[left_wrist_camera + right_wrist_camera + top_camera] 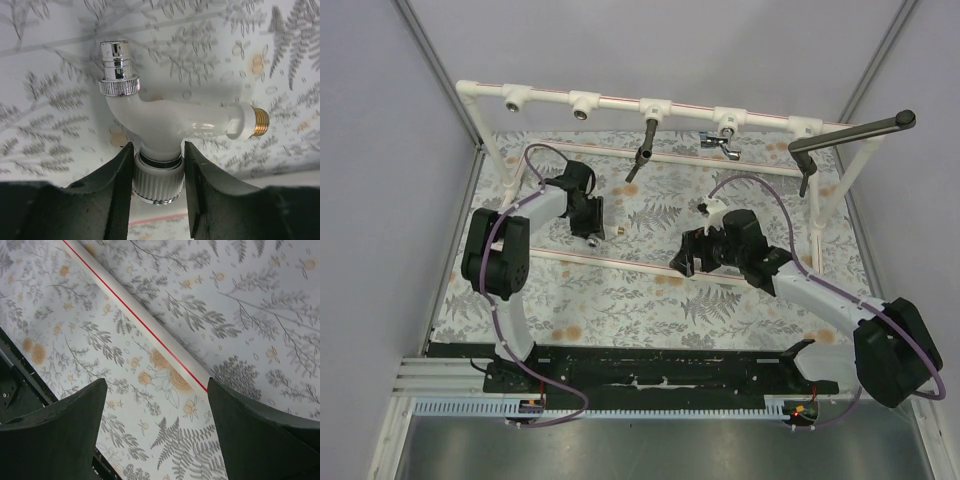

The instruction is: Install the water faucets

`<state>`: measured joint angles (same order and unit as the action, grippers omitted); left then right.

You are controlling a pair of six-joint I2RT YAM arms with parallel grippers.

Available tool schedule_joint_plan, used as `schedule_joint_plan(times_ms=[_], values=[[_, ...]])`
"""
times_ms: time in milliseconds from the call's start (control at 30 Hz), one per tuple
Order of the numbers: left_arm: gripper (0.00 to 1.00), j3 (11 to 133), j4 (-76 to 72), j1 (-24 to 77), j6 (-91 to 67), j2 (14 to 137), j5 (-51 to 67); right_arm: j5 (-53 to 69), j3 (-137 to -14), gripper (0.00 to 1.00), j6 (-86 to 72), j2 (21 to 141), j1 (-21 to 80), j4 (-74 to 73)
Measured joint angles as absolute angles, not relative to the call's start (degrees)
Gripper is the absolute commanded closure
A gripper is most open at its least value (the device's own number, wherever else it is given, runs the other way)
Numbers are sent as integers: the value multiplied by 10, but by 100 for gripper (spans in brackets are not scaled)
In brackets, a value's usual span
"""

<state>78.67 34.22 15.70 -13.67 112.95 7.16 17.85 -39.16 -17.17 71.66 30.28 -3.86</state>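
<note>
Pipe frame (620, 103) on floral table (620, 300)

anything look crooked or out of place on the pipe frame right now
Nothing spilled or broken. The dark faucet on the pipe frame's middle tee hangs slanted to the left rather than straight, and the two left tees hold no faucet.

The jaws of the left gripper (158, 147) hide both sides of the ribbed knob (157, 185) on the white faucet (167, 120).
</note>
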Motion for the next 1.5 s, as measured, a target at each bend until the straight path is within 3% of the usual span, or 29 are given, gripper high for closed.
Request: schedule_joint_plan(times_ms=[367,600,733,933,1500], values=[[98,705,381,207,-234,954,162,199,-392,12,-116,750,362,119],[98,690,385,269,-280,917,183,190,-392,14,-78,779,404,190],[98,682,384,293,-299,904,183,164,-396,19,-55,797,429,196],[98,667,384,299,-313,875,183,151,-404,35,-36,804,438,196],[98,637,394,302,-317,850,184,124,-420,35,-25,813,441,189]])
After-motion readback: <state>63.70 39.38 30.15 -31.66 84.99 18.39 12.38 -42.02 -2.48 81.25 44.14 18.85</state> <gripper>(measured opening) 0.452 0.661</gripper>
